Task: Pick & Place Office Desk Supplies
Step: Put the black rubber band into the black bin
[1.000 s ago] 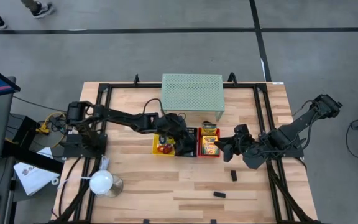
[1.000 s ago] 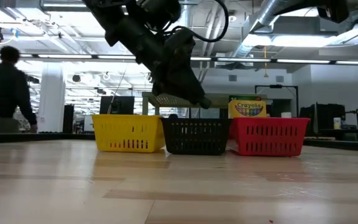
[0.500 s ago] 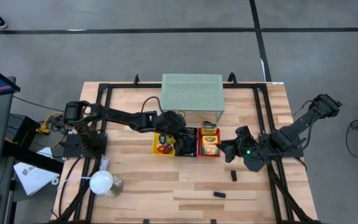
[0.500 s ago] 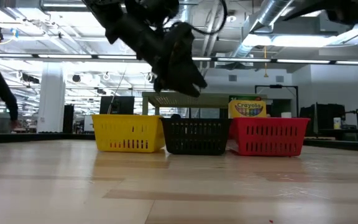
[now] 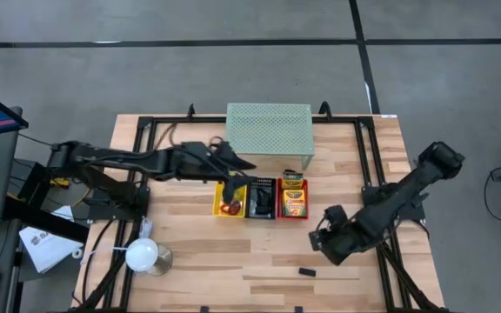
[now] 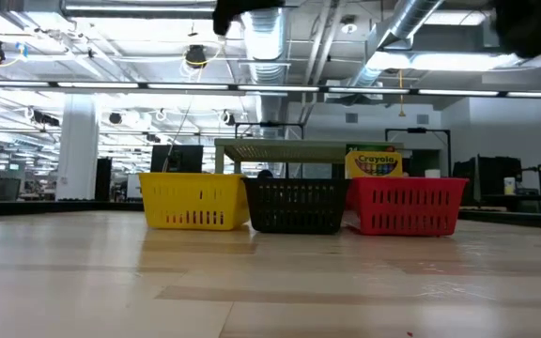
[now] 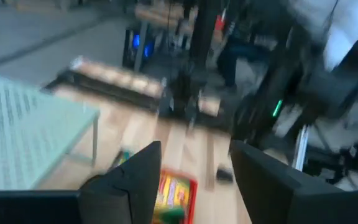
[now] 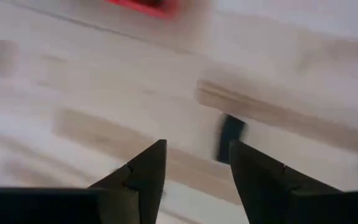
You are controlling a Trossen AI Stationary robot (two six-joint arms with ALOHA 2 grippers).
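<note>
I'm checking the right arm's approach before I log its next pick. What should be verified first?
1. Right gripper open and empty: ok.
2. Black clip lying loose on the table ahead of the fingers: ok.
3. Clip centred between the fingers: not ok, it sits in front of one finger.
4. Left gripper open, empty, away from the right arm: ok.
5. Red basket has room beside the crayon box: cannot tell.

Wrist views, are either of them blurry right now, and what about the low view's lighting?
Left wrist view: smeared, red basket soft. Right wrist view: streaked, black clip a dark smudge. Low view: sharp baskets, with bright ceiling lights behind.
</note>
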